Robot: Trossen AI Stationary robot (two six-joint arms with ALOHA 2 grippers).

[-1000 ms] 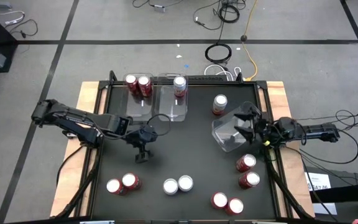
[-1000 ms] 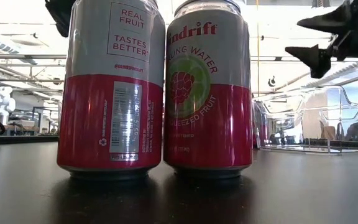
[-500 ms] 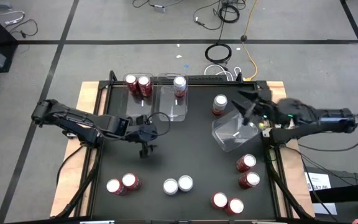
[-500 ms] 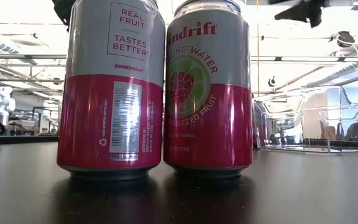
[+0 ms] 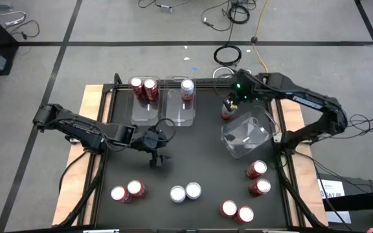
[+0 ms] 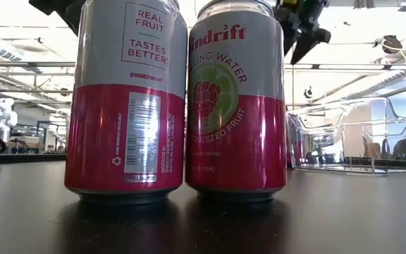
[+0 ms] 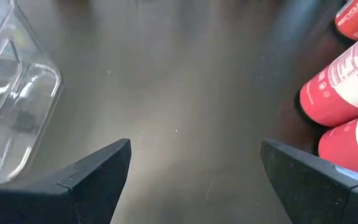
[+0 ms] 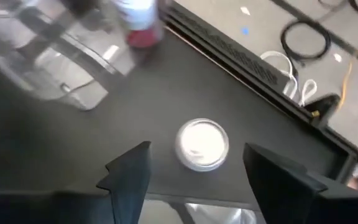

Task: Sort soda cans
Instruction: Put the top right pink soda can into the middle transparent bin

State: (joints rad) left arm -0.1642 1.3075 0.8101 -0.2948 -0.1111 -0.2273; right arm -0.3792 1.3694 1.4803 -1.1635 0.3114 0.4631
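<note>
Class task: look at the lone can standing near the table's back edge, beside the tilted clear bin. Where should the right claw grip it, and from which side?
Likely from straight above, closing on the round side wall just under the silver top: the can stands upright, so its sides are parallel, and the right claw hangs above it. The clear bin crowds one side, so a sideways approach looks awkward.

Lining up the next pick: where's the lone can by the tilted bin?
High view: the can stands near the table's far edge on the right, just behind the tilted bin, with the right claw above it.
</note>
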